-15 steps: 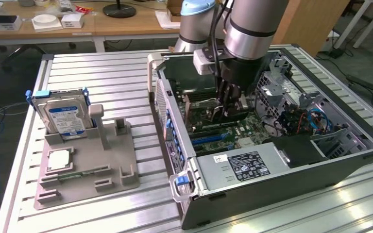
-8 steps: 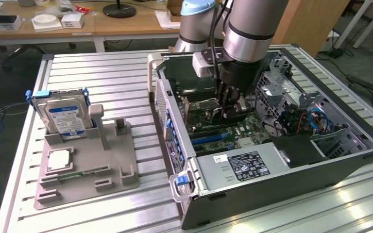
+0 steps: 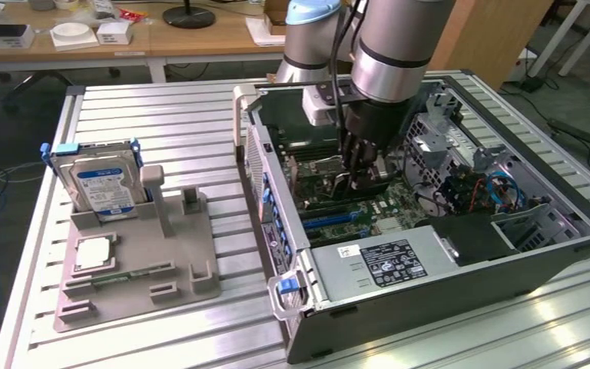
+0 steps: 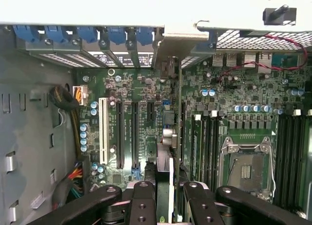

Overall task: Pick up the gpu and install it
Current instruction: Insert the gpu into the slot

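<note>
Slatted metal table [image 3: 172,115], office desks behind; on it an open computer case [image 3: 449,284] lies on its side. Outside the case, toward the exterior view's left, a grey fixture tray [image 3: 172,254] holds a hard drive [image 3: 104,188] upright. We note the arm reaching down into the case, its gripper [image 3: 359,173] low over the motherboard [image 4: 129,93].

Gripper condition: the fingers [image 4: 144,203] are clenched on the gpu [image 4: 165,169], seen edge-on between them in the wrist view. It is a thin card standing upright inside the case, above the motherboard's expansion slots [image 4: 119,135]. What looks to be its silver bracket [image 4: 181,40] sits at the case's rear wall, beside the blue slot latches [image 4: 117,35]. Whether the contact edge has entered a slot we cannot tell; the card itself hides that line.

Handling assessment (our judgement, not an observation): the card is light and stiff but fragile — a bare board with small soldered parts and an exposed contact edge. It should tolerate a firm pinch on its faces near the upper edge, as held now, but not twisting or off-axis force. One face is uneven, so a slack grip could let it pivot. The bracket end is the sturdier place to hold — the contact edge is best left untouched.
</note>
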